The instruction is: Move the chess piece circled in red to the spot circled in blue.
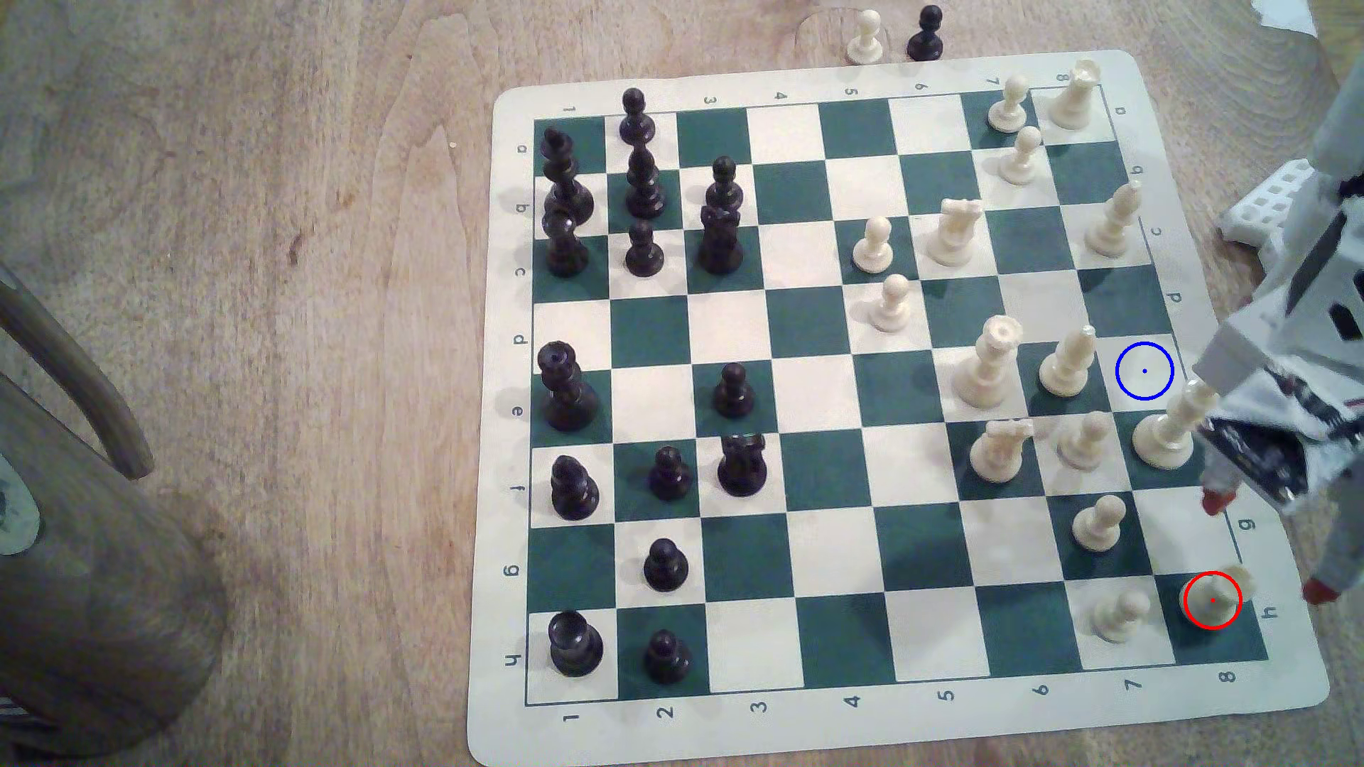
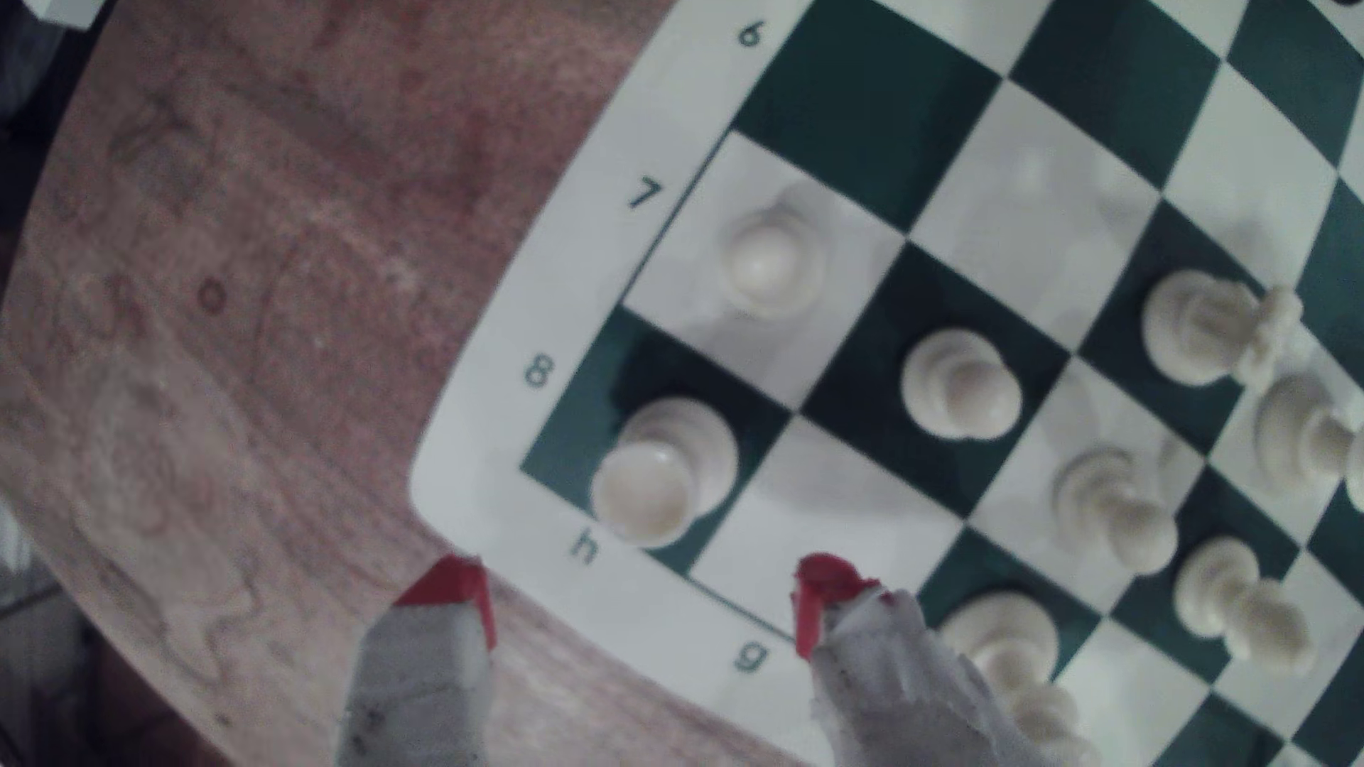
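The red-tipped fingers (image 1: pixel 1263 547) hang spread wide over the board's edge by the g and h labels, gripping nothing; one tip (image 2: pixel 452 590) sits off the mat above the wooden counter (image 1: pixel 258 369), the other (image 2: pixel 827 590) over the white margin near g. The cream rook (image 1: pixel 1214 596) stands upright on the dark corner square h8 inside the red ring, just ahead of the tips and between their lines, untouched. From the rook, a cream pawn (image 1: pixel 1118 612) stands at nine o'clock on h7, another pawn (image 1: pixel 1100 522) at about ten o'clock on g7. Farther up the exterior view, at twelve o'clock, a tall cream piece (image 1: pixel 1170 431) occupies f8, partly under the arm. Beyond it lies the blue-ringed square (image 1: pixel 1144 371), bare, with a cream bishop (image 1: pixel 1068 365) just at its nine o'clock.
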`<action>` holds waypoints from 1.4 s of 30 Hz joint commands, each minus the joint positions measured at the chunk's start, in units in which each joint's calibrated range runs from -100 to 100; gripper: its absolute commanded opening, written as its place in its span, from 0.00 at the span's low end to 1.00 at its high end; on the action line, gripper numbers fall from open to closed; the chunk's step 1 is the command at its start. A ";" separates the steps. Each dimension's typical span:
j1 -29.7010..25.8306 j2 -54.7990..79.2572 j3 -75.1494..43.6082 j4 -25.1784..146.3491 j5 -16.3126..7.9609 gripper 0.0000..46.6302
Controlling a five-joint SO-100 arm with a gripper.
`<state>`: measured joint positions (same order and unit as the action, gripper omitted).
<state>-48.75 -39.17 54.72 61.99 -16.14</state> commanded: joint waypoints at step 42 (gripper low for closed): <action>-2.06 8.53 5.75 -17.27 -2.25 0.45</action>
<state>-51.25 -29.95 60.87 45.66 -18.19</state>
